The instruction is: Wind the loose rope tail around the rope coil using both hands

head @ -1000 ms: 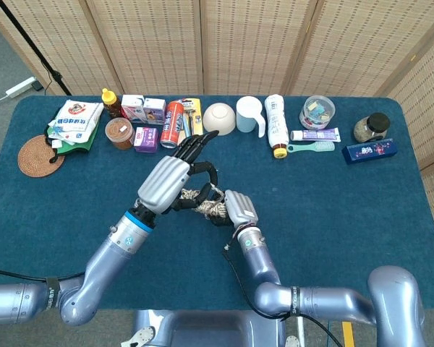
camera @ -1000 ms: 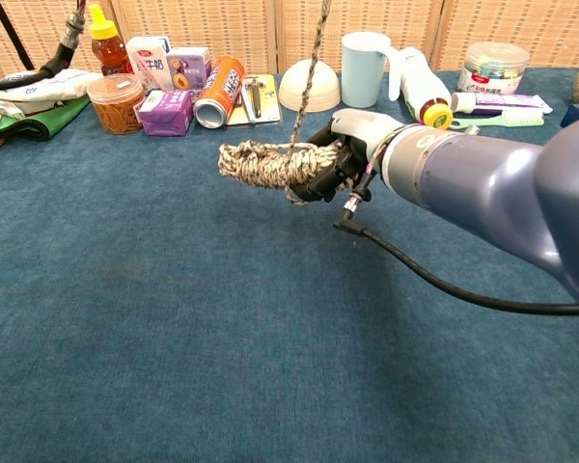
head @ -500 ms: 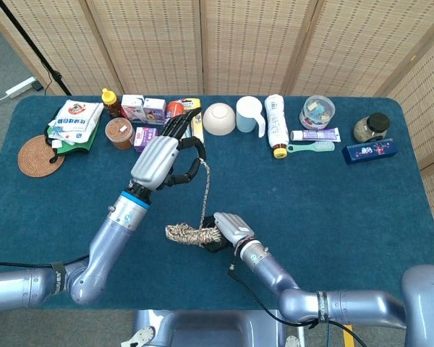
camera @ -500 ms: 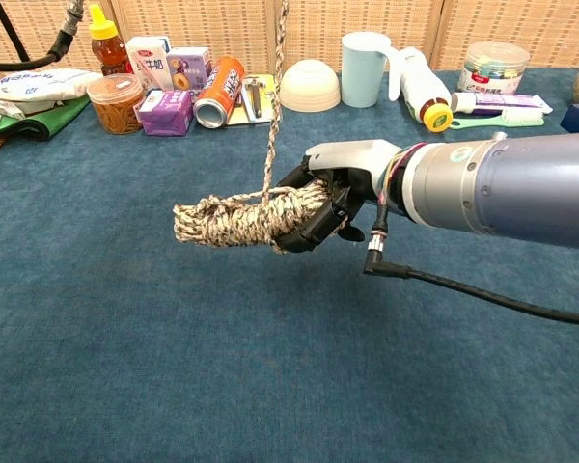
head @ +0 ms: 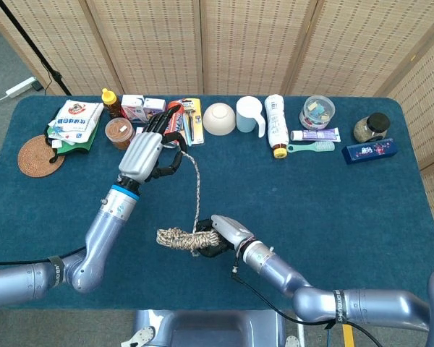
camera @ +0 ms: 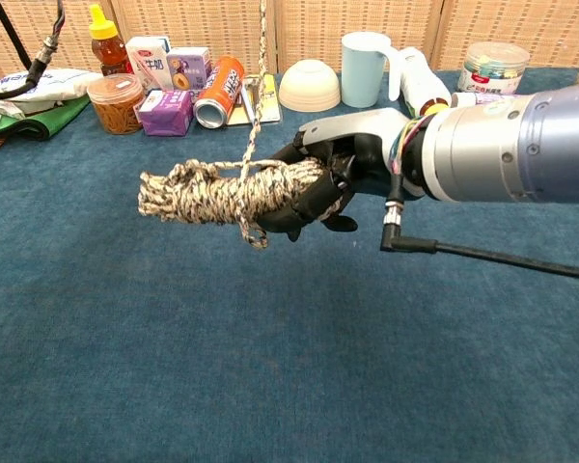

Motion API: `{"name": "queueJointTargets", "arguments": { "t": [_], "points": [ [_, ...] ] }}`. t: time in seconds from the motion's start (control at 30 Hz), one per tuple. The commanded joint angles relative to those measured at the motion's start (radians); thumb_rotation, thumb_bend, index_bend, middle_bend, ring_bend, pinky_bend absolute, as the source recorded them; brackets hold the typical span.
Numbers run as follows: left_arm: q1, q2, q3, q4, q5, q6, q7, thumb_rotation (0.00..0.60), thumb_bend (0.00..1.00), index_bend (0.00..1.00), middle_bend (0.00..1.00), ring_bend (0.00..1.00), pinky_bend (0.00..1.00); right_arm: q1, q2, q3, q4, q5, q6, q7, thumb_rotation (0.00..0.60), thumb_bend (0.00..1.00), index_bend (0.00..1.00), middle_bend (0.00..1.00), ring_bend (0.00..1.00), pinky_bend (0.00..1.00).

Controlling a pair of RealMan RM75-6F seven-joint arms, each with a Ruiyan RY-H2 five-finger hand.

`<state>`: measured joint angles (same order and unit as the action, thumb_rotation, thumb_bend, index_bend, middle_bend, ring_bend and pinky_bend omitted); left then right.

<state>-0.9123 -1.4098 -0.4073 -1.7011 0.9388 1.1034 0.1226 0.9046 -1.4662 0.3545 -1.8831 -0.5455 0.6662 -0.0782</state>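
Both arms are smooth and round, painted a shiny bluish grey, like thick metal tubes joined end to end. The left hand (head: 146, 153) has a pale silver shell on its back and black fingers (head: 164, 120). A bright blue ring sits at its wrist. The right hand (camera: 340, 169) has the same silver back plate, with dark black parts underneath. Behind it there are little coloured wires at the wrist, then a wide silver band. A black cable plugs in there with a bent plug and trails along under the arm.
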Motion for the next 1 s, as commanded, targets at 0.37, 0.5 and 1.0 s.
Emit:
{"name": "queueJointTargets", "arguments": {
  "t": [0.37, 0.5, 1.0],
  "points": [
    [0.05, -0.035, 0.071, 0.148, 0.063, -0.049, -0.095, 0.6, 0.5, 0.64, 0.0, 0.0, 0.0, -0.003, 0.091, 0.076, -0.05, 0.01, -0.022, 0.185, 0.6, 0.68, 0.64, 0.66, 0.52, 0.81],
    [0.075, -0.029, 0.096, 0.188, 0.085, -0.065, -0.127, 0.6, 0.5, 0.64, 0.0, 0.0, 0.0, 0.004, 0.097, 0.082, -0.041, 0.02, 0.004, 0.215, 0.6, 0.69, 0.64, 0.66, 0.52, 0.81],
    [0.132, 0.005, 0.174, 0.249, 0.202, -0.099, -0.18, 0.6, 0.5, 0.64, 0.0, 0.0, 0.0, 0.042, 0.072, 0.074, 0.019, 0.101, 0.147, 0.227, 0.6, 0.68, 0.64, 0.66, 0.52, 0.81]
  ]
}}
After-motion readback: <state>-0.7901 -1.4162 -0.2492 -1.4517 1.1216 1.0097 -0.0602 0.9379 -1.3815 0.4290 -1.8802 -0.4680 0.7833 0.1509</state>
